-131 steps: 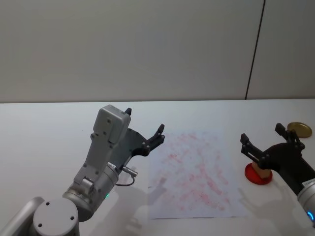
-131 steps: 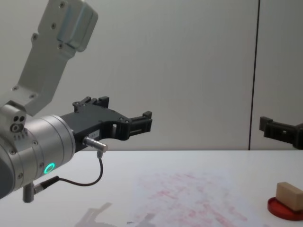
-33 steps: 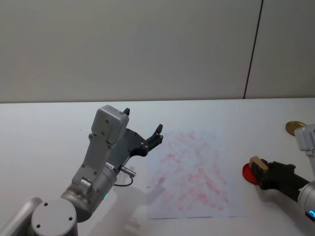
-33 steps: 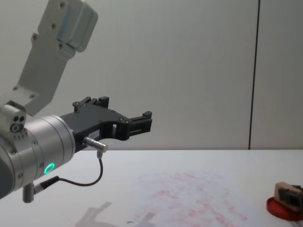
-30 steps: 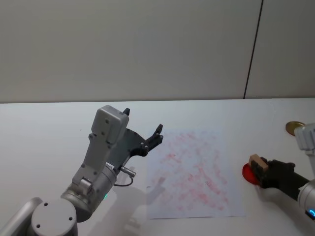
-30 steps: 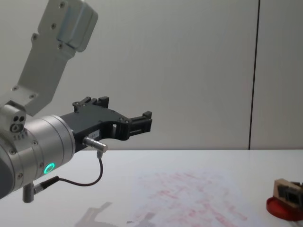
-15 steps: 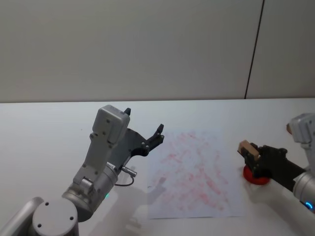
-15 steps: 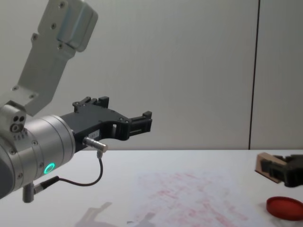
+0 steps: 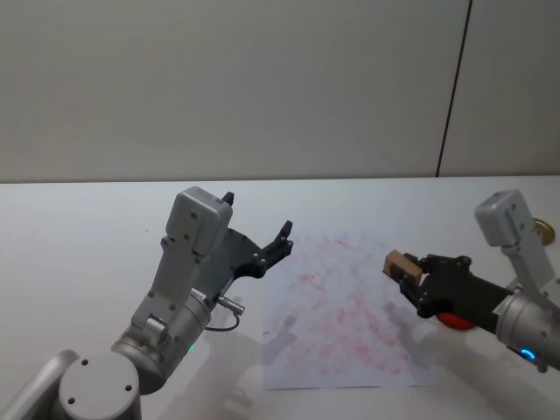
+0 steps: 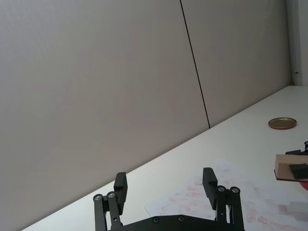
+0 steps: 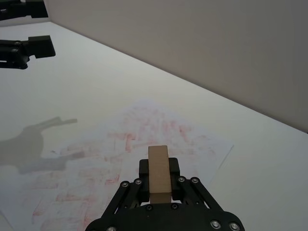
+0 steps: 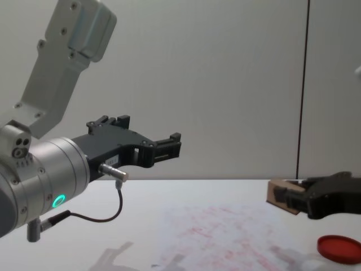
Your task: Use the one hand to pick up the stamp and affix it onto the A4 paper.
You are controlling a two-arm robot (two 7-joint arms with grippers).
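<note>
Head view: the right gripper (image 9: 409, 273) reaches in from the right, its fingers pinching the stamp (image 9: 401, 262) between them. The stamp is held in the air over the right edge of the A4 paper (image 9: 337, 315), which lies flat on the white table (image 9: 87, 227). The red ink pad (image 9: 455, 322) sits on the table just right of the paper, partly hidden behind the right gripper. The left gripper (image 9: 257, 216) is raised over the table beside the paper's left edge, fingers spread wide and holding nothing.

Left wrist view: the two black fingers (image 10: 120, 185) of the left gripper stand well apart. Beyond them lie the paper, the gripped stamp and, farther off, a round gold lid (image 10: 282, 123) on the table.

Right wrist view: the stamp stands upright, clamped on both sides by the right gripper, with the red-smudged paper below it.

Chest view: the stamp hangs clear of the table surface, tilted slightly; the ink pad lies below and to its right
</note>
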